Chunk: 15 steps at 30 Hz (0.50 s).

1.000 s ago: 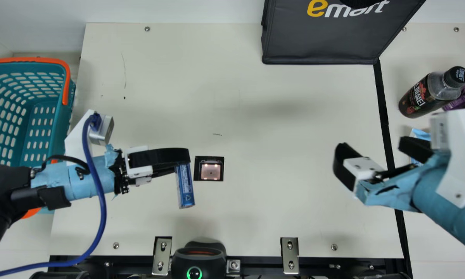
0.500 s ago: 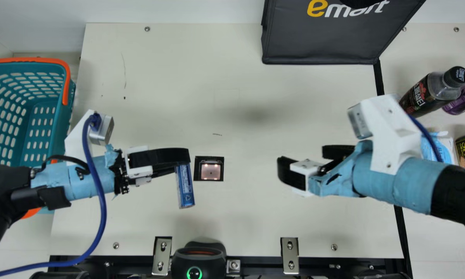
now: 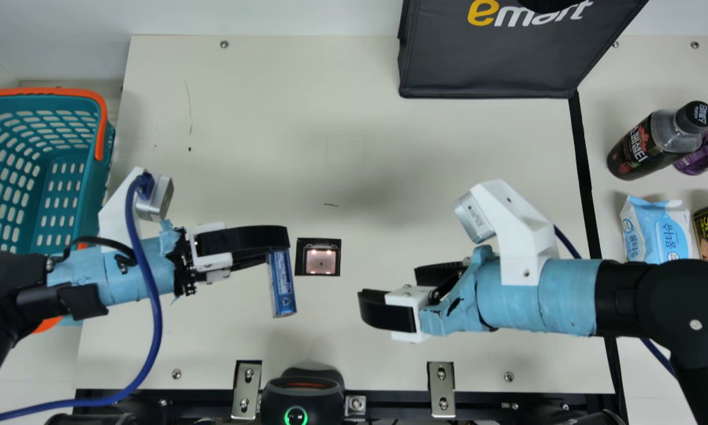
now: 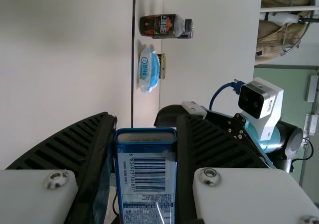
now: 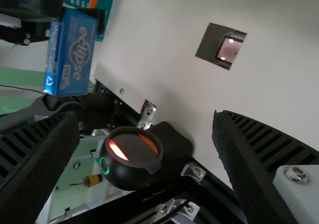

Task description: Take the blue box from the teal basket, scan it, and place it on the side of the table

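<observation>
Left of centre, left gripper [image 3: 278, 245] clasps blue box [image 3: 281, 284]; right of centre, right gripper [image 3: 391, 290] empty, fingers apart. Likely pre-scan handover; next: align, grasp box's free end.

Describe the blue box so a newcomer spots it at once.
In the main view, find the teal basket, then the left pincer to its right. The blue box hangs from its tips, darker and straighter-edged than the pale blue pack at far right.

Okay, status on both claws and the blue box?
Left claw clamped on blue box, above table. Right claw open and empty, facing the box across the scanner window. Nothing visible between them.
</observation>
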Tool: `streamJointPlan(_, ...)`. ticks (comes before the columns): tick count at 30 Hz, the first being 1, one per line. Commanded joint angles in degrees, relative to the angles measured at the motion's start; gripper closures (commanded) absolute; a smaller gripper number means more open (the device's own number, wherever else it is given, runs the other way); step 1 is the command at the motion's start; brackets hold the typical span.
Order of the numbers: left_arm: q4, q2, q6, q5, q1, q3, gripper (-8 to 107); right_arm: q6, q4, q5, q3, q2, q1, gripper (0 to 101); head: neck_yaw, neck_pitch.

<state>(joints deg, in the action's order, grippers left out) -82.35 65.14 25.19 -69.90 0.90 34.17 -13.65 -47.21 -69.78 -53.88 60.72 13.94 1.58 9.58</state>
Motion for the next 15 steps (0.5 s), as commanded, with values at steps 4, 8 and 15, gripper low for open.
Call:
streamJointPlan(4,0.0,0.0,0.0,0.0,0.0,0.0,107,-1.6,-5.8,-0.1,1.8,0.3,-0.3,6,0.0,-1.7)
streamJointPlan(8,0.0,0.0,0.0,0.0,0.0,0.0,107,-2.5,-9.4,-0.1,3.8,-0.4,-0.9,6,0.0,-1.7)
streamJointPlan(15,0.0,0.0,0.0,0.0,0.0,0.0,107,-2.1,-14.8,-0.1,7.4,-4.0,-1.8,6,0.0,-1.7)
